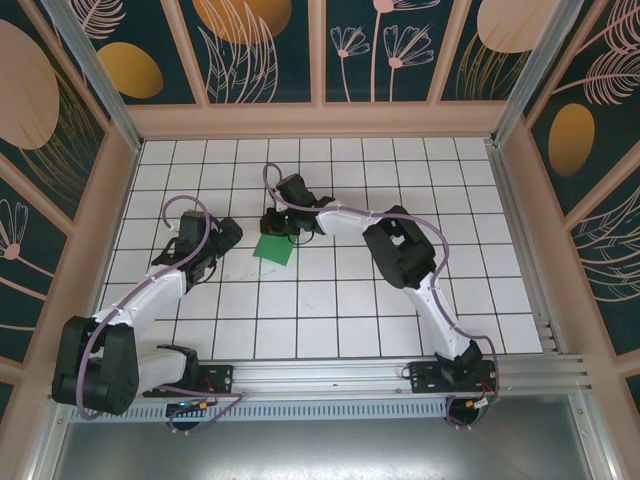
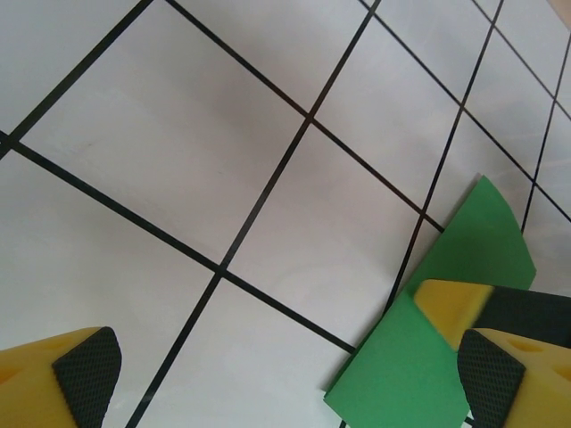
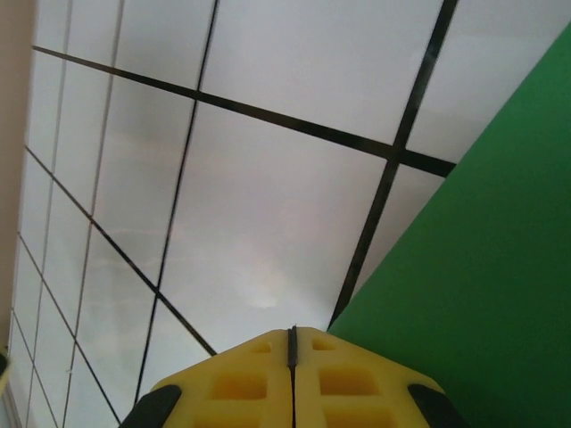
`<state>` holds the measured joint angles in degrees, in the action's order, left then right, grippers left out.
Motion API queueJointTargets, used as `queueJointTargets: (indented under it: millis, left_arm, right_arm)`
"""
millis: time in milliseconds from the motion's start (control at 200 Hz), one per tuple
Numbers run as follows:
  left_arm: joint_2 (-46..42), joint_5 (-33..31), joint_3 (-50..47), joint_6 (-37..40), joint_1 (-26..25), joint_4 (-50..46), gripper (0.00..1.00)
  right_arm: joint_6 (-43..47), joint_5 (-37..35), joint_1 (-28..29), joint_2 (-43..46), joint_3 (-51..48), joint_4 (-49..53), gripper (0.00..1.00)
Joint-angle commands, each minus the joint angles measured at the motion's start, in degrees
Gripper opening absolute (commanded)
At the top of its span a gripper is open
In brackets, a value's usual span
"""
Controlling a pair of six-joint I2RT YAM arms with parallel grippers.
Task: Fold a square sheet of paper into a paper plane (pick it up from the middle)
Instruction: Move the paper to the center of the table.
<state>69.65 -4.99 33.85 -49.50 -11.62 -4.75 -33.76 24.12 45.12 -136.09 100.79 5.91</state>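
Your left claw [image 2: 285, 382] is spread wide, low over the counter [image 1: 400, 300]. From above, the green sheet [image 1: 272, 249] lies flat at its 3 o'clock, just beside it. Your right claw [image 3: 292, 346], fingers pressed together, sits at the sheet's 12 o'clock edge.

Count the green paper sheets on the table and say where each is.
1. The green paper sheet lies on the table near its middle, beside the right gripper and right of the left gripper. Others may be hidden.
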Motion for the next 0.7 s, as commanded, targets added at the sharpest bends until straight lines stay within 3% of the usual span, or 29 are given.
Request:
queueJointTargets:
  millis: [0, 225, 490, 580, 696]
  left_arm:
    - [-1.03, 0.31, -0.36, 1.94, 0.38, -1.39, 0.99]
    - [0.04, 4.16, 0.33, 4.55, 0.37, -1.05, 0.99]
    - [0.82, 10.05, -0.58, 7.31, 0.39, 1.43, 0.99]
    - [1.14, 13.18, -1.25, 7.53, 0.37, 3.52, 0.99]
    - [2.3, 16.93, -1.59, 6.95, 0.28, 6.03, 0.99]
  right_arm:
    - [0.68, 1.01, 0.5, -1.87, 1.86, 6.03, 0.08]
    - [11.67, 0.29, 0.44, -1.36, -2.69, 14.08, 0.08]
    - [30.68, 0.21, -2.85, 10.31, -22.48, 16.08, 0.09]
    - [30.14, 1.87, -3.75, 14.77, -26.19, 14.46, 0.1]
    - [22.86, 3.28, -3.82, 21.31, -28.97, 8.72, 0.15]
